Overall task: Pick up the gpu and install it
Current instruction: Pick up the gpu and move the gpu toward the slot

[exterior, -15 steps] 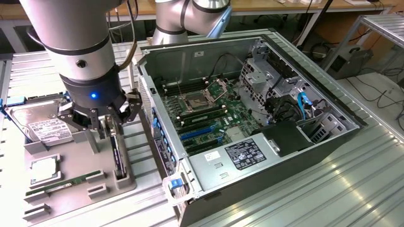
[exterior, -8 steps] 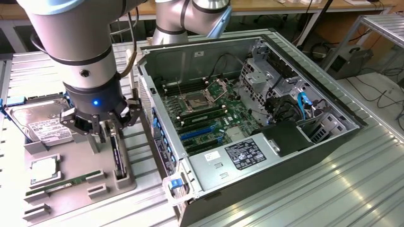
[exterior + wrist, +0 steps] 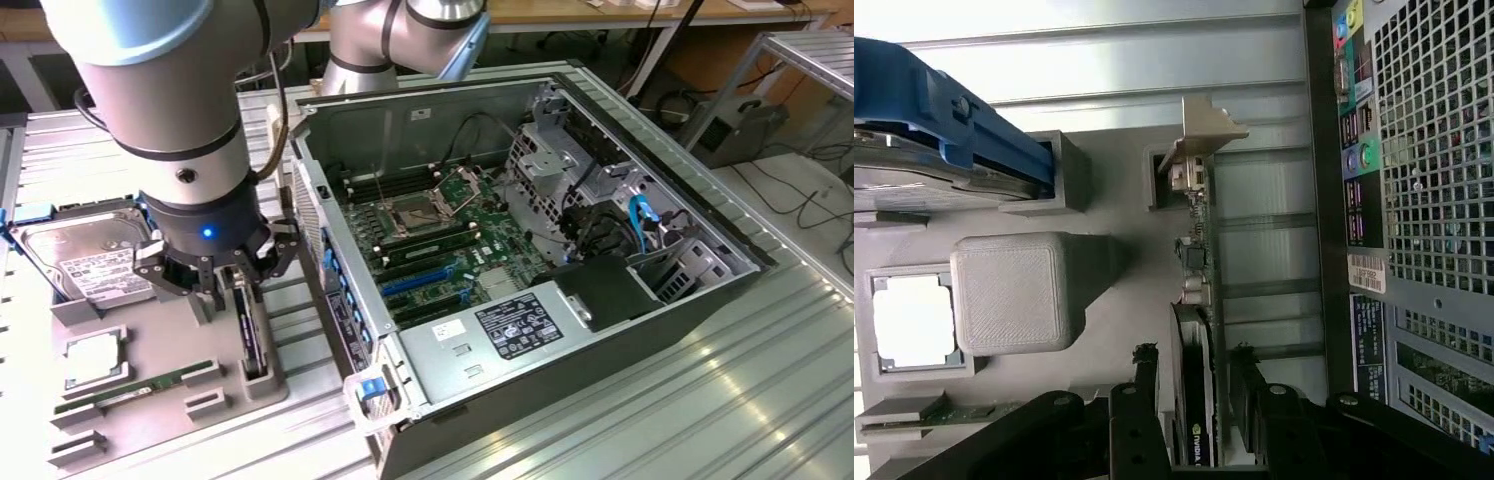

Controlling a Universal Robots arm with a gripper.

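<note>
The gpu (image 3: 250,340) stands on edge in a slot of the grey fixture tray (image 3: 160,335), at the exterior view's left of the open computer case (image 3: 534,250). It is a thin black card (image 3: 1194,300) with a silver bracket (image 3: 1204,125) at its far end. My gripper (image 3: 224,290) is lowered over the card. In the wrist view the gripper (image 3: 1192,365) is open, with one finger (image 3: 1144,365) on each side of the card and a small gap on both sides. The motherboard's blue slots (image 3: 414,282) lie bare inside the case.
On the tray are a silver hard drive (image 3: 87,262) in a blue carrier (image 3: 944,130), a CPU (image 3: 91,360) and a green memory stick (image 3: 134,388). The case's rear wall (image 3: 1424,200) rises close beside the card. A grey block (image 3: 1009,295) stands on the tray.
</note>
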